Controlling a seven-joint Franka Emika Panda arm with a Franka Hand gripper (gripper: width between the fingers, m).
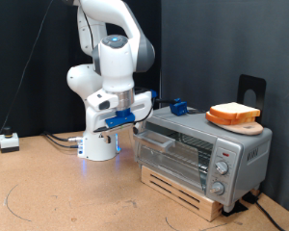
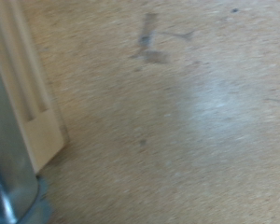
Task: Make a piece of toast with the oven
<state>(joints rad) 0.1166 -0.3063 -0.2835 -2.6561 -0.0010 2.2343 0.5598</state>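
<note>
Exterior view: two stacked slices of toast [image 1: 231,111] are seen lying on a wooden board [image 1: 237,122] on top of the oven [image 1: 204,149], at the right, while the pincer [image 1: 137,115] is held at the oven's left end, nothing being seen between its fingers; whether it is wide or narrow cannot be told. Each slice is judged light, soft and crumbly, best taken gently by opposite crust edges. Only the counter [image 2: 177,121], a pale wooden corner [image 2: 33,112] and a metal part of the oven are shown by the wrist view.
</note>
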